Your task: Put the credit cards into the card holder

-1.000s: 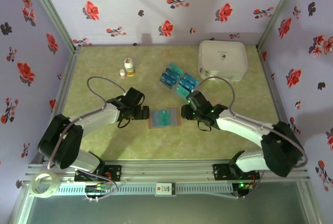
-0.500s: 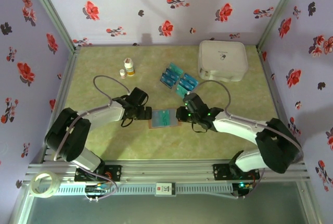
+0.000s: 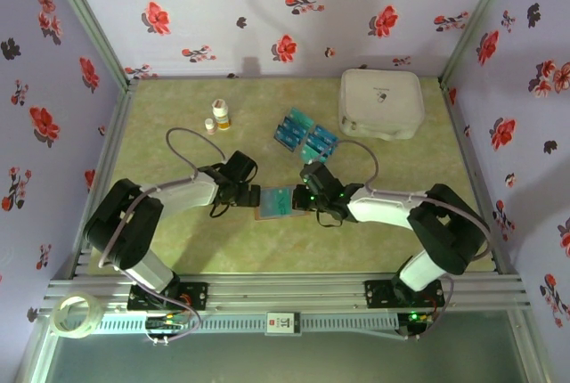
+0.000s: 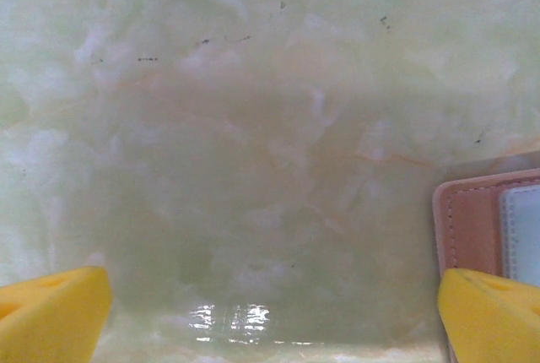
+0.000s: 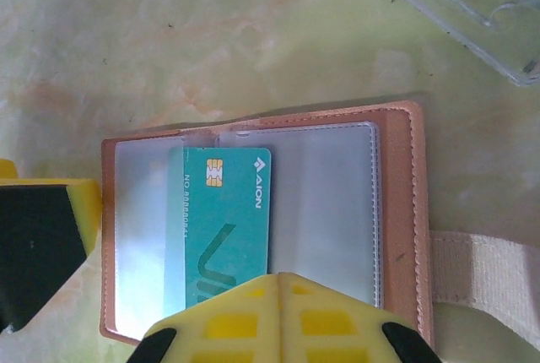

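1 card holder is lying open and flat at the middle of the surface, between the two arms, with clear sleeves facing up and a beige strap trailing off its right side. 1 teal credit card is lying across the holder's centre fold, chip end away from the right wrist camera. The right end effector is sitting fully closed, holding nothing, its tips at that card's right edge. The left end effector is hovering wide open, gripping nothing, with one finger just beside the holder's left edge. The loose cards are sitting in a cluster behind the holder; roughly 4 groups are showing, but the exact count is unreadable. 1 clear plastic piece is lying near the holder. 1 white case is sitting at the far right, 2 small bottles at the far left, and 1 tape roll on the front rail.
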`<action>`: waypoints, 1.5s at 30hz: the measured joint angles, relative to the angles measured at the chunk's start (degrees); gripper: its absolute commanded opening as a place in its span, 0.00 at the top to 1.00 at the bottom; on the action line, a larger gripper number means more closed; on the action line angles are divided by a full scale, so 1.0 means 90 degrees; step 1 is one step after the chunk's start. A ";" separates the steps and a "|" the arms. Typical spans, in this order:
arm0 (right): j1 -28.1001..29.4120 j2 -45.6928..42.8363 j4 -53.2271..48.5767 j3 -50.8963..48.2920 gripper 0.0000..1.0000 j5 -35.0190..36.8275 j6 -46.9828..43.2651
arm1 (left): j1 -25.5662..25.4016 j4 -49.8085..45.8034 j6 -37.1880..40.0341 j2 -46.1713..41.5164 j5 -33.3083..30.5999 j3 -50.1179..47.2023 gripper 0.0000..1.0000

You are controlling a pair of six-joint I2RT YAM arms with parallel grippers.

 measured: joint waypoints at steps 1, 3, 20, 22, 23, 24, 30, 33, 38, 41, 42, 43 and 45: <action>0.0000 0.0036 0.0000 0.0022 0.95 0.0002 0.0000 | 0.0000 0.0000 0.0000 0.0022 -0.0002 0.0000 0.00; 0.0000 0.0119 0.0005 0.0080 0.96 0.0027 -0.0002 | 0.0000 0.0000 0.0002 0.0039 -0.0017 0.0000 0.00; 0.0000 0.0823 -0.0002 0.0549 0.99 0.0102 -0.0007 | -0.0002 0.0002 0.0027 0.0039 -0.0104 0.0000 0.00; 0.0000 0.0867 -0.0002 0.0554 0.99 0.0100 -0.0007 | -0.0002 0.0002 0.0032 0.0039 -0.0112 -0.0002 0.00; 0.0000 0.0884 -0.0002 0.0554 0.99 0.0100 -0.0007 | -0.0002 0.0002 0.0041 0.0039 -0.0114 -0.0002 0.00; 0.0000 0.0894 -0.0002 0.0559 0.99 0.0097 -0.0007 | -0.0002 0.0002 0.0044 0.0039 -0.0114 -0.0002 0.00; 0.0000 0.0930 0.0000 0.0588 0.99 0.0092 -0.0007 | -0.0002 0.0005 0.0046 0.0039 -0.0117 -0.0002 0.00; 0.0027 0.1010 0.0002 0.0673 1.00 0.0090 -0.0005 | -0.0002 0.0005 0.0046 0.0039 -0.0117 -0.0002 0.00; 0.0068 0.1171 0.0029 0.0809 1.00 0.0068 -0.0005 | -0.0002 0.0005 0.0046 0.0039 -0.0117 -0.0005 0.00; 0.0109 0.1229 0.0046 0.0862 1.00 0.0066 -0.0005 | -0.0002 0.0005 0.0046 0.0039 -0.0117 -0.0005 0.00; 0.0126 0.1243 0.0049 0.0884 1.00 0.0063 -0.0005 | -0.0002 0.0005 0.0046 0.0039 -0.0119 -0.0005 0.00; 0.0146 0.1258 0.0053 0.0901 1.00 0.0061 -0.0005 | -0.0002 0.0005 0.0046 0.0039 -0.0119 -0.0005 0.00; 0.0192 0.1290 0.0068 0.0933 1.00 0.0046 -0.0002 | -0.0002 0.0005 0.0046 0.0039 -0.0119 -0.0005 0.00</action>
